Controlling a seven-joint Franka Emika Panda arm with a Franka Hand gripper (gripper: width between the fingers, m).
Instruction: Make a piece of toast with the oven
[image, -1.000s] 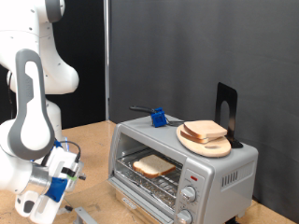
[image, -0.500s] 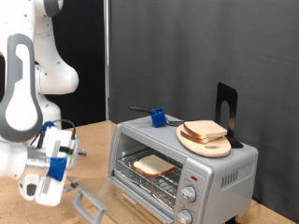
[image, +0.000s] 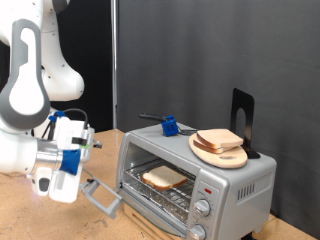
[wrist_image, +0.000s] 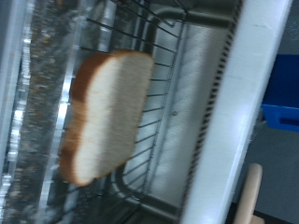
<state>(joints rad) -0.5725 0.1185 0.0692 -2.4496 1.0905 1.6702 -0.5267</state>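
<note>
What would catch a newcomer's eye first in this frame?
The oven stands open with the piece of toast lying on its wire rack, filling the wrist view too. On the oven's roof a round wooden board carries two more bread slices. The gripper hangs by the partly raised door at the exterior view's left, holding nothing.

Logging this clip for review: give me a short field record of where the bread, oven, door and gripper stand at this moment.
piece of toast: lying flat on the wire rack inside the oven
oven: door open, partly raised at the exterior view's left
gripper: beside the open door's edge, nothing visible between its fingers
two other bread slices: on the round wooden board on the oven's top
blue object: on the oven's top, left of the board
</note>
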